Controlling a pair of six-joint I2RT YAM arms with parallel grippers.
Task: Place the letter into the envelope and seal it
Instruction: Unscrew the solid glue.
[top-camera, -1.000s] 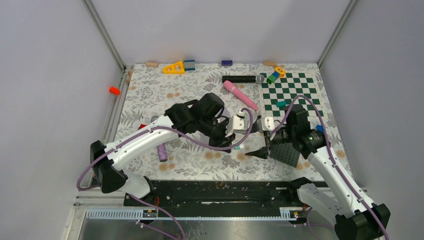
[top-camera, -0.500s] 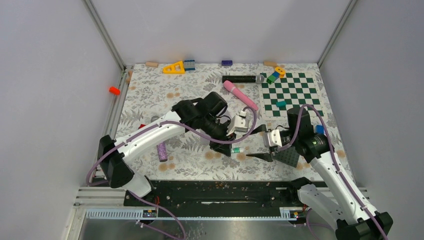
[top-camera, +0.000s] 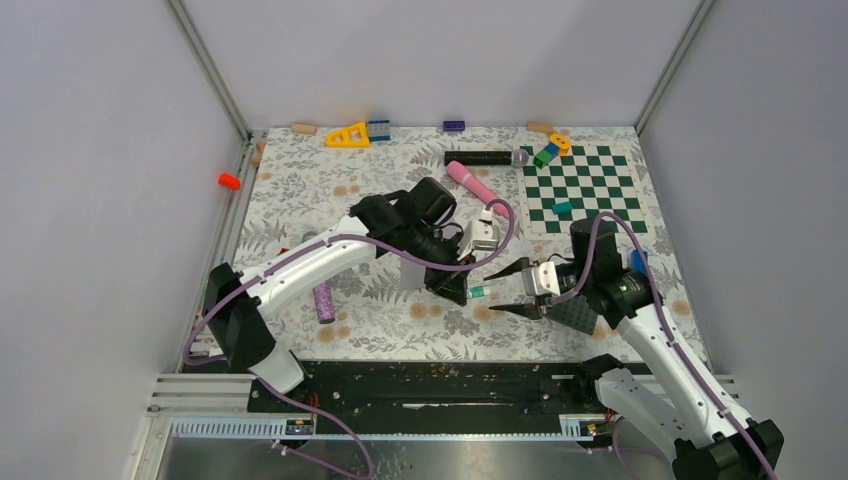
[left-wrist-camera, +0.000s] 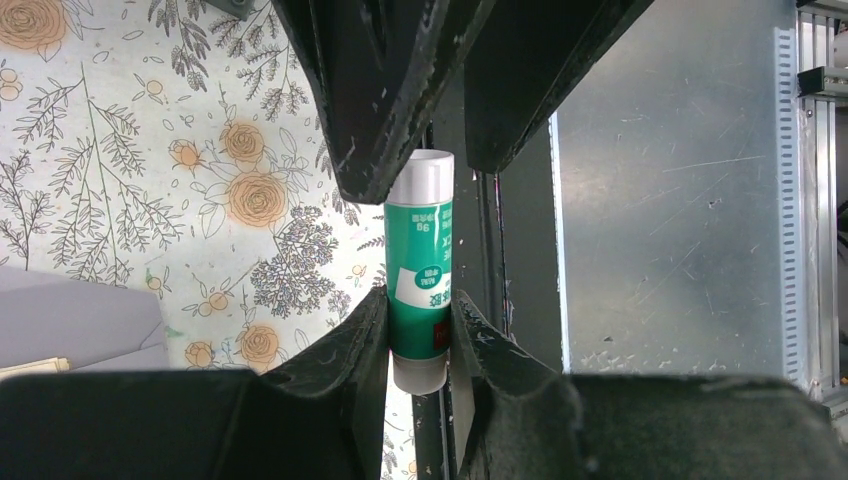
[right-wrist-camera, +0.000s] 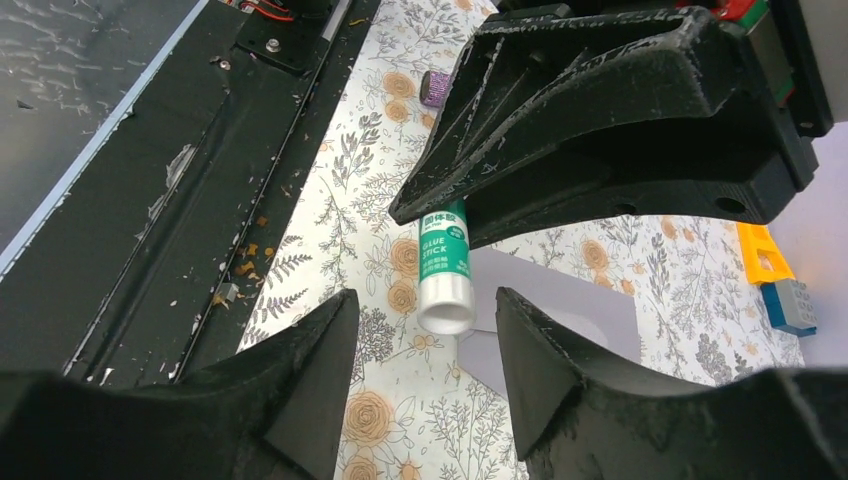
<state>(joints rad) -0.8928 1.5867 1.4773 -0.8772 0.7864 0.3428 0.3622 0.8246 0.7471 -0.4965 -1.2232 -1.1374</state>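
Light, stiff and slick, the glue stick (left-wrist-camera: 420, 245) is clamped mid-frame in the left claw (left-wrist-camera: 418, 300); its white end, lying between the parted fingers of the right claw (right-wrist-camera: 425, 300), is best pinched squarely.

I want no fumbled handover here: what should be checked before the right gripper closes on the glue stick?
1. Hold of the left gripper on the glue stick: ok, shut on its green body.
2. White end of the stick lies between the fingers of the right gripper: ok.
3. Right jaws wide enough: ok, a gap shows on each side.
4. Is the envelope lying flat below: ok.
5. Is the letter inside it: cannot tell.
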